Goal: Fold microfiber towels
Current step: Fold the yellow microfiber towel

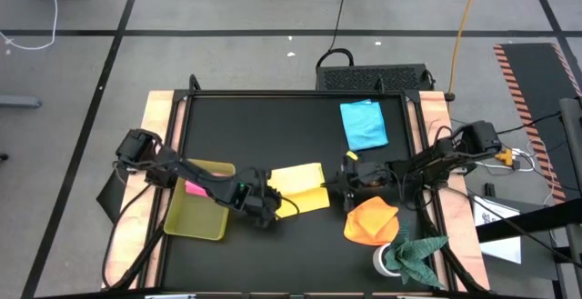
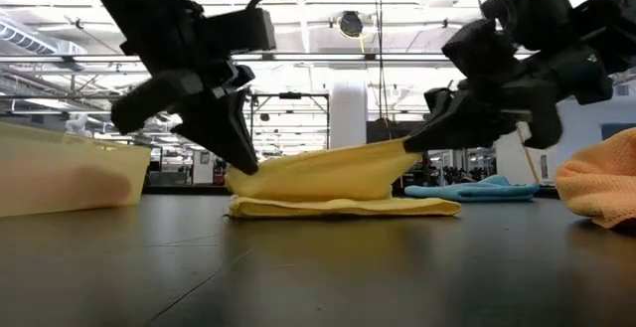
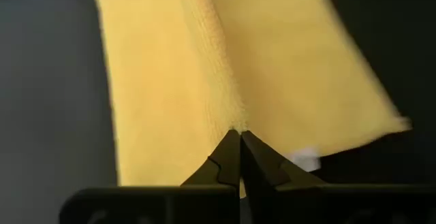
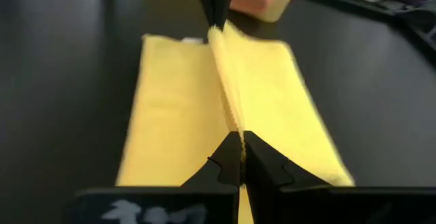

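The yellow towel (image 1: pixel 300 188) lies at the table's middle, with a raised ridge (image 2: pixel 328 173) running between my two grippers and a flat layer (image 2: pixel 343 208) resting on the table below it. My left gripper (image 1: pixel 273 210) is shut on the ridge's left end and my right gripper (image 1: pixel 335 185) on its right end. A pink towel (image 1: pixel 195 188) lies in the tray (image 1: pixel 195 219). The light blue towel (image 1: pixel 364 124) lies flat at the far right, and the orange towel (image 1: pixel 371 219) sits bunched at the near right. My left gripper pinches the left end of the towel's raised ridge (image 3: pixel 231 118) between its two fingertips. The fingers (image 2: pixel 234 153) slant down from the table's left, in line with the ridge. That end is held just above the table. My right gripper pinches the right end of the ridge (image 4: pixel 231 122) between its fingertips. The fingers (image 2: pixel 437 133) come nearly level from the table's right, in line with the ridge. This end is held higher than the left one, and the cloth runs taut between the two grippers.
A dark green cloth (image 1: pixel 414 254) lies crumpled at the near right corner, beside the orange towel. The translucent yellow-green tray stands at the near left, partly under my left arm. Bare black tabletop (image 1: pixel 264 131) shows on the far side of the yellow towel.
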Robot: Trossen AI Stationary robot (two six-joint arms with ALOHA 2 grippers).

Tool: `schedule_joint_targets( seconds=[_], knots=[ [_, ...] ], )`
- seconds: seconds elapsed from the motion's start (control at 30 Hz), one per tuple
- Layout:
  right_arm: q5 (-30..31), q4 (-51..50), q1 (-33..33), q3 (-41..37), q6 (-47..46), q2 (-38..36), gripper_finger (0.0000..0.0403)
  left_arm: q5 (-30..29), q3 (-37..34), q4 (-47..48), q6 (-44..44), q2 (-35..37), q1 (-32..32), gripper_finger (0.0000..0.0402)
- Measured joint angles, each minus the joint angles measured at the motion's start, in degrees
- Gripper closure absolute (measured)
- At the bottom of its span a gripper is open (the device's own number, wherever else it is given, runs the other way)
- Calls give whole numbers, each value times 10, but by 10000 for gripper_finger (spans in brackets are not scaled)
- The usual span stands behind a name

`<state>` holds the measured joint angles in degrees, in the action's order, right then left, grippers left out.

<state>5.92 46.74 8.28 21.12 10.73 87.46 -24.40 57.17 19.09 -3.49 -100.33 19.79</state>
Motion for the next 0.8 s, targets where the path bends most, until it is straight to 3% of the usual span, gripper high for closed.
schedule_joint_targets(
  seconds=[0.3, 0.47, 0.63, 0.8],
  knots=[
    [-2, -47, 41, 0, 21, 0, 403, 107, 1, -49, 4, 0, 6, 389],
    [-14, -77, 51, 0, 23, 0, 403, 115, 1, -62, 8, 0, 6, 396],
    [-32, -98, 51, -1, 19, 3, 401, 125, 1, -59, 0, -6, 6, 370],
    [-32, -89, 51, 0, 2, 4, 374, 163, 1, -64, -2, -7, 3, 341]
  ],
)
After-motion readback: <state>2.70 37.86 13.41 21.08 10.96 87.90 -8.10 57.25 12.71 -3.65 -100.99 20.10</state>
